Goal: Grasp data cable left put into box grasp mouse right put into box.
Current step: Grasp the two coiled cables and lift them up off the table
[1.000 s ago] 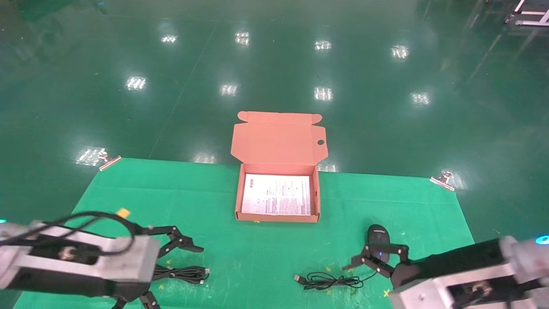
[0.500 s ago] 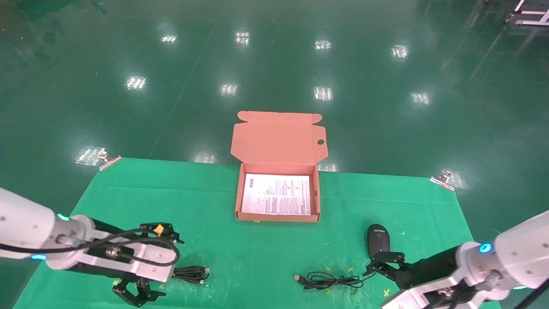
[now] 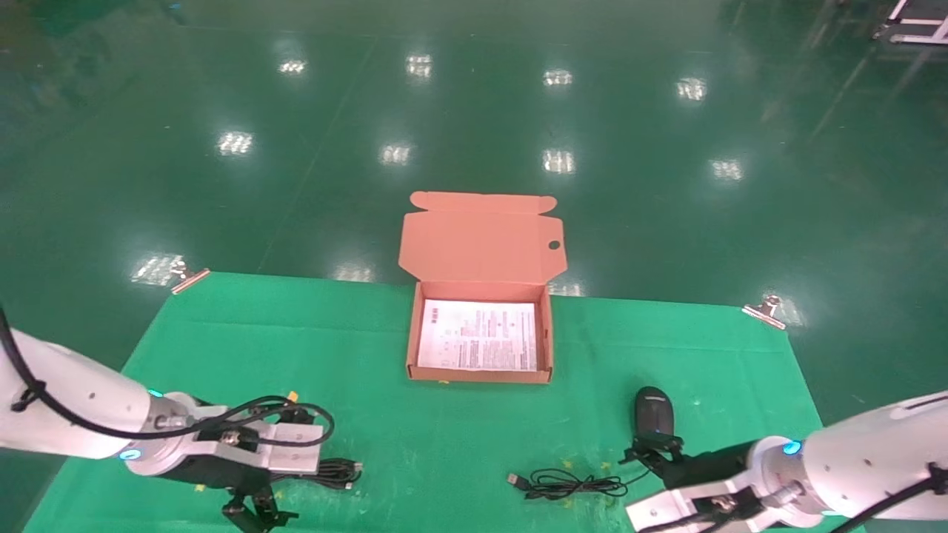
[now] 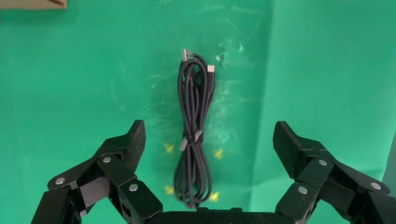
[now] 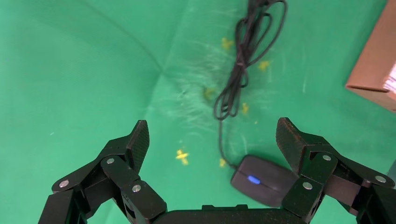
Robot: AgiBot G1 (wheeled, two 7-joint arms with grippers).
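The data cable [image 3: 339,471] lies bundled on the green mat at the front left, partly hidden under my left wrist. In the left wrist view the cable [image 4: 194,130] runs lengthwise between the jaws of my left gripper [image 4: 208,129], which is open and above it. The black mouse [image 3: 652,409] lies at the front right with its thin cord [image 3: 570,485] coiled to its left. My right gripper [image 3: 653,448] is open just in front of the mouse. In the right wrist view the mouse [image 5: 264,180] sits near one finger of that gripper [image 5: 212,125]. The open box [image 3: 480,375] stands mid-mat.
The box's lid [image 3: 481,237] stands open at the back, over the mat's far edge. The green mat [image 3: 370,348] is held by metal clips [image 3: 189,277] at its far corners. A corner of the box [image 5: 373,70] shows in the right wrist view. Yellow cross marks dot the mat.
Both arms have swung round and come down towards the mat. The left gripper now hangs over the data cable, the right one just in front of the mouse. Both stay open and empty.
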